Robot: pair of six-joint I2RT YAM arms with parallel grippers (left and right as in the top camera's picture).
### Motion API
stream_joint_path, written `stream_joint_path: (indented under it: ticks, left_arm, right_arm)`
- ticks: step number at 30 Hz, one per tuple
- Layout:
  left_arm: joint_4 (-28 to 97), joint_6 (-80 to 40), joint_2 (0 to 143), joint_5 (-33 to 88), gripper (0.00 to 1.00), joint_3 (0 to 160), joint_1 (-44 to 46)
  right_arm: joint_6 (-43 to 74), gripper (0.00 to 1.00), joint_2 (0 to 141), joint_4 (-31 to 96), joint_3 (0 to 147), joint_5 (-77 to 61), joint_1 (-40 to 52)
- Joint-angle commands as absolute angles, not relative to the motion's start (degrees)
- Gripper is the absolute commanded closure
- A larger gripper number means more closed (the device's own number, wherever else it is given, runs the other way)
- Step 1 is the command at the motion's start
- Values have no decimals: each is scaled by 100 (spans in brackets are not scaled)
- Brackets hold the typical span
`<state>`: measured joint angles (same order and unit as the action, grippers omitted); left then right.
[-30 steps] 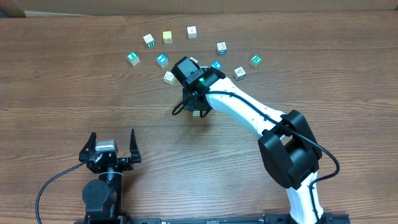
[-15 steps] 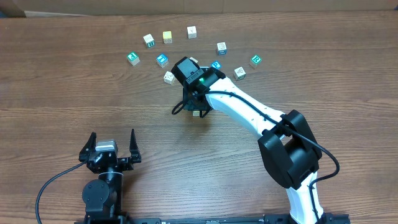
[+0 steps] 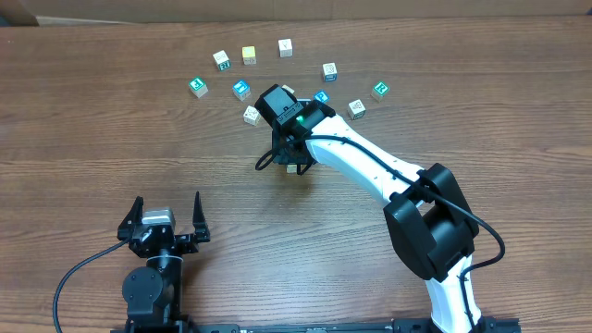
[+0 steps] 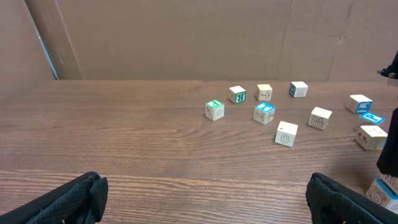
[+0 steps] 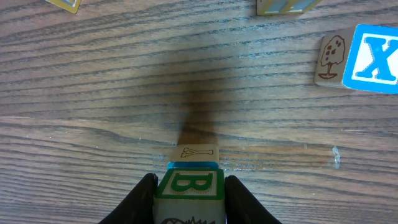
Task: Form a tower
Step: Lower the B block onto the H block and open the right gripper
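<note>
The tower is a one-cube-wide stack in the right wrist view. Its top cube, a green-framed B cube [image 5: 188,185], rests on a blue-edged cube [image 5: 193,165]. A pale Y face [image 5: 194,152] shows below that. My right gripper [image 5: 189,180] is easing open around the B cube, one dark finger close on each side. From overhead the right gripper [image 3: 289,159] points down at the table's middle and hides most of the tower. My left gripper [image 3: 167,205] stands wide open near the front edge, nothing between its fingers [image 4: 81,190].
Several loose letter cubes lie in an arc behind the tower, from a green one [image 3: 198,87] on the left to another green one [image 3: 380,90] on the right. A blue X cube [image 5: 376,59] lies close on the right. The white right arm [image 3: 370,171] crosses the table's right half.
</note>
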<state>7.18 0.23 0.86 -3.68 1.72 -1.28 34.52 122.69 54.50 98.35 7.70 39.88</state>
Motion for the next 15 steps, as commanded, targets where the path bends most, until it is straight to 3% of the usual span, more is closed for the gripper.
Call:
stream_joint_path:
  ticks: [1, 15]
  left_arm:
    - [788, 128, 32, -445, 0, 209, -185]
    - [788, 130, 32, -445, 0, 209, -185]
  right_arm:
    - [3472, 69, 12350, 5419, 9856, 760, 3988]
    - [3470, 69, 12352, 5358, 9856, 764, 3988]
